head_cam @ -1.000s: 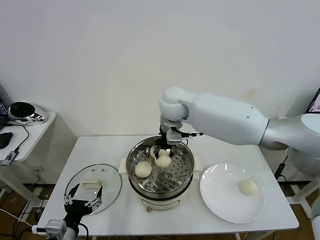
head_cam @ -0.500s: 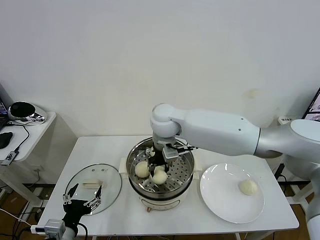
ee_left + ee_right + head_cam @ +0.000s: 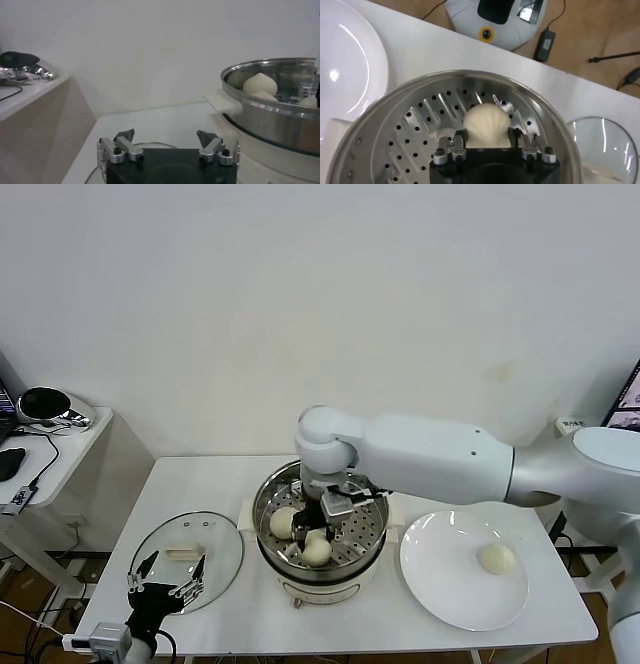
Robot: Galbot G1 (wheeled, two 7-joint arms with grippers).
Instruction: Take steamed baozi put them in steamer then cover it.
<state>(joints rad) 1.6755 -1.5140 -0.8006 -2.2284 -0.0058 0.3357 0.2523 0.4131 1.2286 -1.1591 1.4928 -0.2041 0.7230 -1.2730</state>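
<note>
The steamer (image 3: 262,502) stands mid-table, a shiny pot on a white base. My right gripper (image 3: 316,540) reaches down into it, its fingers against both sides of a cream baozi (image 3: 486,123) that rests on the perforated tray near the front wall. Another baozi (image 3: 284,522) lies on the tray's left side. One more baozi (image 3: 496,557) sits on the white plate (image 3: 440,584) to the right. The glass lid (image 3: 215,554) lies flat left of the steamer. My left gripper (image 3: 165,576) hovers open at the lid's near edge with nothing between its fingers (image 3: 125,135).
A side table (image 3: 55,446) with a shiny object and cables stands at the far left. In the left wrist view the steamer's rim (image 3: 270,107) rises close by. A white round device (image 3: 495,20) sits on the floor beyond the table edge.
My right gripper has carried the baozi from the steamer's far side to its near side and lowered it onto the tray. The left arm has not moved.
</note>
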